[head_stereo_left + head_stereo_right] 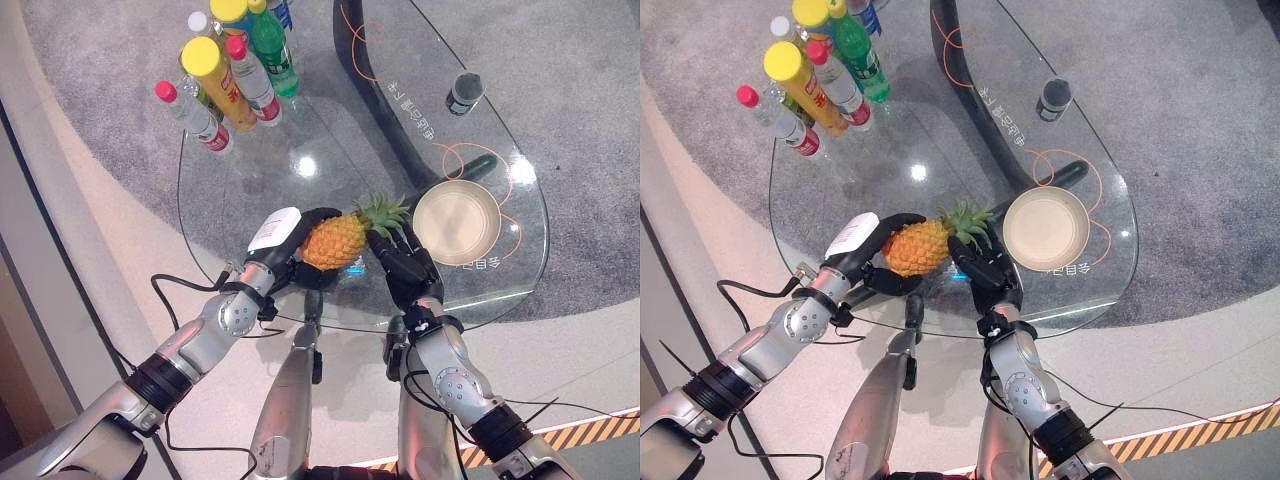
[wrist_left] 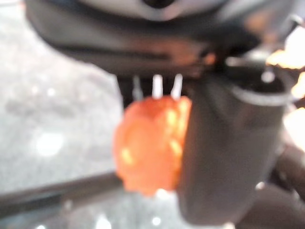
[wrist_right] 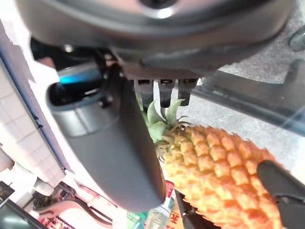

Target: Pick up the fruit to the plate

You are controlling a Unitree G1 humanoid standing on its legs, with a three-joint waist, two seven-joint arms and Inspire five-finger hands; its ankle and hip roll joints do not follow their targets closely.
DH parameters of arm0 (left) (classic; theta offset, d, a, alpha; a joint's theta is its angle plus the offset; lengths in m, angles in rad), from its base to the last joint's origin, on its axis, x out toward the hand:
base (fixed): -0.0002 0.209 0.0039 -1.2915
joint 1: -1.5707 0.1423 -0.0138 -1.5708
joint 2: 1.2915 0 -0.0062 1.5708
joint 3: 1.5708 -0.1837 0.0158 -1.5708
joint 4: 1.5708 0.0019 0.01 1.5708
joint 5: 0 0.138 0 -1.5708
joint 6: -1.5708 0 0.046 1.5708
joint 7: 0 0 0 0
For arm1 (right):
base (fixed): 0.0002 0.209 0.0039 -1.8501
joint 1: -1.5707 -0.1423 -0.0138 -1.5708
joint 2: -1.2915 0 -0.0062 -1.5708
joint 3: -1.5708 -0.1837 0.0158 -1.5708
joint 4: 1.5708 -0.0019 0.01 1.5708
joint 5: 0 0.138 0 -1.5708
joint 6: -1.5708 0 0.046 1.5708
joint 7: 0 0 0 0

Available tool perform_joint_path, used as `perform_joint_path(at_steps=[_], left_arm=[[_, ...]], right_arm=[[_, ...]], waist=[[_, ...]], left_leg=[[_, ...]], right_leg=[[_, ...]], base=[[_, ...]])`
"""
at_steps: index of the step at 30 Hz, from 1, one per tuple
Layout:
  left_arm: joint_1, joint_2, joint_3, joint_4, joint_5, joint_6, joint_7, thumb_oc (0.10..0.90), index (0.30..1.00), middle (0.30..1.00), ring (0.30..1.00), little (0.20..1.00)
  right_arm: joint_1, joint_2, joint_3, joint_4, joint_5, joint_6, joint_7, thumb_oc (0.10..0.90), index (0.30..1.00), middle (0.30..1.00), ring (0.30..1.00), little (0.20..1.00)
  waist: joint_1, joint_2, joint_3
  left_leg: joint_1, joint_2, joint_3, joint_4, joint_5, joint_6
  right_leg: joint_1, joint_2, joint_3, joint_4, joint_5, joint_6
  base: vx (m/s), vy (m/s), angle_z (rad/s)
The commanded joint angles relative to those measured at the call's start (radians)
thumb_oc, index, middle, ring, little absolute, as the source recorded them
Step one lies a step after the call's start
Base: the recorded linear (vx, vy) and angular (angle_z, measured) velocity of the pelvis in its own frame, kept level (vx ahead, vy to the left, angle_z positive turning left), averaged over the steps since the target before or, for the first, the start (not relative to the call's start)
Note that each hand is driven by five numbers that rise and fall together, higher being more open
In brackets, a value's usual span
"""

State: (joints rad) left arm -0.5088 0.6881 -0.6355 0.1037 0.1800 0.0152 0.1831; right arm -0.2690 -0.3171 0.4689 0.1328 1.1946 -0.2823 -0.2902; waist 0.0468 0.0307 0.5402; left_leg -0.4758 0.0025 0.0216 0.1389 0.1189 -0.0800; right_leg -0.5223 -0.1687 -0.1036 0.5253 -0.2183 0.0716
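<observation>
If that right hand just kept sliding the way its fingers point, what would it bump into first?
Probably the pineapple's leafy crown: the right hand points up the glass table with the leaves at its fingertips. The plate sits off to its side, likely missed.

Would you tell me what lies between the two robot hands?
The pineapple, held by the left robot hand beside the open right robot hand in the left eye view.
</observation>
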Motion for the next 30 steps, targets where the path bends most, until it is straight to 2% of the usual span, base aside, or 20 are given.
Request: perform_joint_path(at_steps=[1,5,7,9,16,21,23,26,30], left_arm=[[-0.028,0.012,-0.088,-0.16,0.087,-0.14,-0.041,0.1,0.3,0.3,0.3,0.2],[-0.056,0.024,-0.105,-0.176,0.098,-0.178,-0.065,0.1,0.3,0.3,0.3,0.2],[-0.069,0.031,-0.116,-0.185,0.104,-0.233,-0.088,0.1,0.3,0.3,0.3,0.2],[-0.082,0.037,-0.129,-0.195,0.091,-0.257,-0.092,0.1,0.3,0.3,0.3,0.2],[-0.128,0.049,-0.174,-0.197,0.054,-0.309,-0.093,0.1,0.3,0.3,0.3,0.2],[-0.144,0.055,-0.189,-0.208,0.036,-0.372,-0.102,0.1,0.3,0.3,0.3,0.2],[-0.159,0.059,-0.198,-0.223,0.028,-0.417,-0.116,0.1,0.3,0.3,0.3,0.2],[-0.17,0.059,-0.213,-0.232,0.028,-0.44,-0.121,0.1,0.3,0.3,0.3,0.2],[-0.201,0.05,-0.247,-0.224,0.005,-0.424,-0.18,0.1,0.3,0.3,0.3,0.2]], right_arm=[[-0.193,0.051,-0.013,-0.099,0.067,-0.088,0.061,0.8,0.9,0.9,0.9,0.9],[-0.211,0.06,-0.018,-0.078,0.198,-0.087,0.103,0.8,0.9,0.9,0.9,0.9],[-0.221,0.059,-0.019,-0.07,0.235,-0.078,0.133,0.8,0.9,0.9,0.9,0.9],[-0.229,0.058,-0.019,-0.063,0.256,-0.082,0.146,0.8,0.9,0.9,0.9,0.9],[-0.25,0.068,-0.034,-0.035,0.411,-0.151,0.222,0.8,0.9,0.9,0.9,0.9],[-0.271,0.067,-0.046,-0.027,0.431,-0.183,0.163,0.8,0.9,0.9,0.9,0.9],[-0.279,0.067,-0.051,-0.008,0.428,-0.186,0.111,0.8,0.9,0.9,0.9,0.9],[-0.284,0.064,-0.049,0.013,0.416,-0.195,0.088,0.8,0.9,0.9,0.9,0.9],[-0.307,0.065,-0.05,0.049,0.394,-0.209,0.068,0.8,0.9,0.9,0.9,0.9]], waist=[[-0.03,-0.031,-0.02],[-0.026,-0.028,-0.02],[-0.025,-0.027,-0.02],[-0.026,-0.027,-0.02],[-0.029,-0.027,-0.02],[-0.028,-0.025,-0.02],[-0.029,-0.024,-0.02],[-0.03,-0.024,-0.02],[-0.032,-0.024,-0.02]], left_leg=[[-0.016,-0.076,0.037,0.231,-0.172,0.073],[-0.019,-0.078,0.035,0.234,-0.173,0.073],[-0.019,-0.078,0.034,0.237,-0.174,0.074],[-0.021,-0.078,0.034,0.239,-0.175,0.073],[-0.019,-0.078,0.036,0.243,-0.179,0.073],[-0.017,-0.078,0.035,0.242,-0.18,0.072],[-0.017,-0.078,0.037,0.239,-0.179,0.073],[-0.017,-0.077,0.037,0.236,-0.178,0.073],[-0.017,-0.076,0.039,0.234,-0.176,0.074]], right_leg=[[0.068,-0.002,-0.013,-0.29,0.286,0.031],[0.066,-0.004,-0.017,-0.287,0.288,0.031],[0.065,-0.006,-0.019,-0.284,0.288,0.031],[0.063,-0.006,-0.018,-0.282,0.289,0.031],[0.064,-0.003,-0.014,-0.279,0.287,0.034],[0.066,-0.003,-0.014,-0.28,0.288,0.036],[0.064,-0.004,-0.015,-0.282,0.291,0.035],[0.062,-0.003,-0.014,-0.284,0.292,0.034],[0.059,-0.001,-0.01,-0.283,0.294,0.033]], base=[[0.0,0.0,0.0],[0.0,0.0,0.0],[0.0,0.0,0.0],[0.01,-0.003,0.02],[0.0,-0.001,0.01],[0.0,0.0,0.0],[0.0,0.0,0.0],[0.0,0.001,-0.01],[0.0,0.001,-0.01]])
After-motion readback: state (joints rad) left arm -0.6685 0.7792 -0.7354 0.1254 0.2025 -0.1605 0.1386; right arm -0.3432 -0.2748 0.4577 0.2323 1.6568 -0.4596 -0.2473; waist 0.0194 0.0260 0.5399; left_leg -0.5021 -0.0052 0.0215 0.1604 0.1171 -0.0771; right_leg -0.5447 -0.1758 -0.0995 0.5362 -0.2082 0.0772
